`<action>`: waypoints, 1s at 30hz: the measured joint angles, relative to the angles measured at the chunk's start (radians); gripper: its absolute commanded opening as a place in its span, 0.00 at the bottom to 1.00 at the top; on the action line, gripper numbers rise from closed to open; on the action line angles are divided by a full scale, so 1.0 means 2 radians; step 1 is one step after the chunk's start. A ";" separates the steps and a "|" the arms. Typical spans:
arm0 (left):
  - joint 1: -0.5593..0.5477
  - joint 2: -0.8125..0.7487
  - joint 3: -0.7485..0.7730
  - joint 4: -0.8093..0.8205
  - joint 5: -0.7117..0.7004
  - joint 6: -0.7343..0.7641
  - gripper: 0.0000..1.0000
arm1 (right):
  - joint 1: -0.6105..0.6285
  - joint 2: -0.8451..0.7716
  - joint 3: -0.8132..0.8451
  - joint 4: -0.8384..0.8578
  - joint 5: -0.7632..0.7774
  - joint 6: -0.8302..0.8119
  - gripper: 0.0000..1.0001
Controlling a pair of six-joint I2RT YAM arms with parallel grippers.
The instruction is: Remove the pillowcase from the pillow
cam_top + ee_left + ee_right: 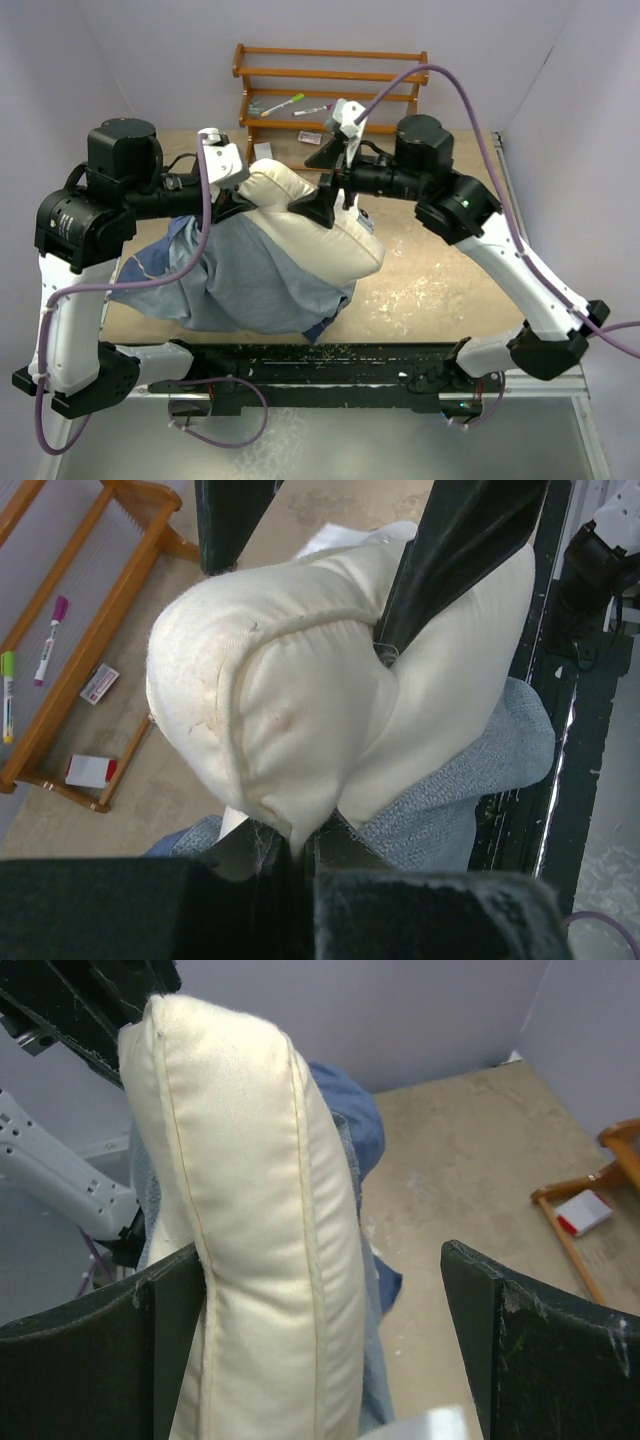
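So my left claw (295,855) is clamped on a corner of the pillow (330,240), my right claw (312,1253) is spread wide with just one finger against its side (pillowcase (240,285) is bunched round the near half, cream end poking out).

We note a tan table (450,280), scuffed white in patches. A wooden rack (330,75) stands at its far edge. A small white-and-red box (583,1212) lies at the rack's foot. In front of the rack, the pillowcase (240,285) drapes onto the table.
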 measured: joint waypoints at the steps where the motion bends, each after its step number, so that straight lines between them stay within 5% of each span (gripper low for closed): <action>1: 0.000 -0.001 -0.004 -0.002 0.000 0.003 0.00 | 0.001 0.010 -0.003 0.000 -0.007 0.000 1.00; 12: 0.000 -0.010 -0.028 0.002 0.005 0.020 0.00 | 0.012 0.029 -0.013 0.006 -0.093 -0.001 0.91; 14: 0.000 -0.013 -0.032 0.002 0.005 0.020 0.00 | 0.014 0.040 -0.015 0.005 -0.104 -0.002 0.80; 15: 0.000 -0.014 -0.034 0.003 0.004 0.020 0.04 | 0.014 0.045 -0.015 0.004 -0.107 -0.003 0.68; 18: 0.000 -0.015 -0.039 0.002 -0.005 0.021 0.62 | 0.013 0.057 -0.021 0.009 -0.109 -0.005 0.20; 20: 0.001 -0.015 -0.041 0.004 -0.015 0.027 0.80 | 0.008 0.052 -0.037 0.020 -0.105 0.003 0.00; 25: 0.001 -0.026 -0.055 0.013 -0.046 0.042 0.88 | -0.034 0.019 -0.097 0.072 -0.086 0.040 0.00; 30: 0.001 -0.103 -0.193 0.017 -0.116 0.074 0.89 | -0.065 -0.005 -0.114 0.080 -0.053 0.048 0.00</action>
